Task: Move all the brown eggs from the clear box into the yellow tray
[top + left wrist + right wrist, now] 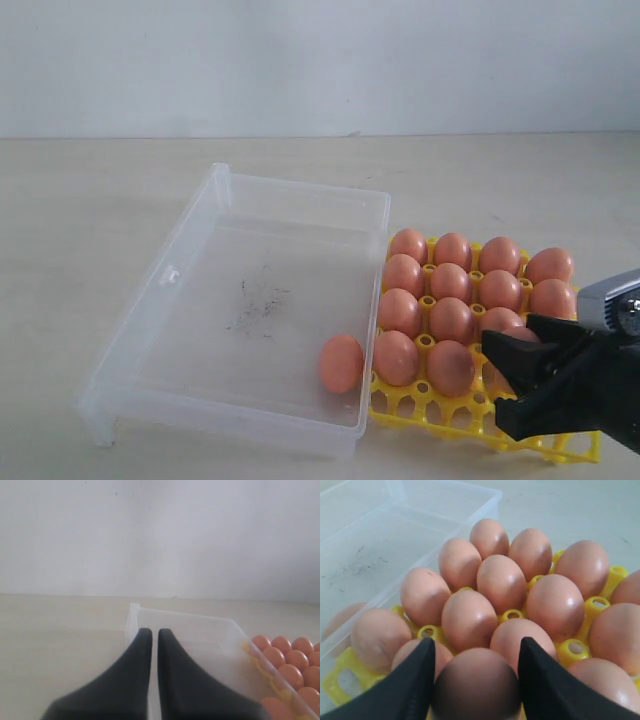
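Nearest the camera, over the front row of the yellow tray (400, 410) and towards its right end, the right gripper (495, 375) had its two black fingers (415, 680) closed on either side of a brown egg (476, 687), pinching it between them. Whether that egg already sat in its cell or hung just above it could not be told. The other brown eggs (470, 620) crowded close around the fingers.

Just left of the tray's front left corner, the last egg (341, 362) lay on the floor of the clear box (160, 290), close to the box wall that stood against the tray. Behind it, the tray's rear rows were full.

The left gripper (151, 630), seen only in the left wrist view, hung by the box wall away from the tray. Its fingers (135, 660) were pressed nearly together with nothing between them.

The likely trouble was in the release. Let go too high or off centre, the egg could land on a peg, tip against a neighbour or crack. Fingers spreading in so tight a row could also shove the eggs beside them. The last egg, loose on a smooth floor and near the wall, could roll away from a skewed pinch, since a finger had little room on the tray side
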Controlling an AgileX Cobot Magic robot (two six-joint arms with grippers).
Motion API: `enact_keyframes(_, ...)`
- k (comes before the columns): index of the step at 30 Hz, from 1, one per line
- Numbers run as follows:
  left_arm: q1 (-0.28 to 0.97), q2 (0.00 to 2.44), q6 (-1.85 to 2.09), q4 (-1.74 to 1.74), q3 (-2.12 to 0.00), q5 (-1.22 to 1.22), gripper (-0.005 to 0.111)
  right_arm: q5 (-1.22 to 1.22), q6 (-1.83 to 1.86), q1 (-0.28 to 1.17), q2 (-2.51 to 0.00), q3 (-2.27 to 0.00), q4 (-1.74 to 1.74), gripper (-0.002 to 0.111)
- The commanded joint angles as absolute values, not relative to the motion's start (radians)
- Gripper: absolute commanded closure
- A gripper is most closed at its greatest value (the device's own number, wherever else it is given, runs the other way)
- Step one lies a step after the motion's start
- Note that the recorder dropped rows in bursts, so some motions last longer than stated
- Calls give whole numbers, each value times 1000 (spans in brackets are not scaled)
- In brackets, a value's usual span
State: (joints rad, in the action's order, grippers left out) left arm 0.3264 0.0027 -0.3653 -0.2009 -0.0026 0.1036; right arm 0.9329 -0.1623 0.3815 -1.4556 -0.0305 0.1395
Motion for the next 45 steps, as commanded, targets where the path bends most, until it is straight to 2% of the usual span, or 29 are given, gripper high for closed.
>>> enact_keyframes(1, 334, 0, -373, -199, 0, 103, 103, 981, -175, 378, -1480, -31, 164, 109)
enact_keyframes(45, 334, 0, -373, -199, 0, 104, 103, 861, -191, 378, -1480, -63, 189, 108)
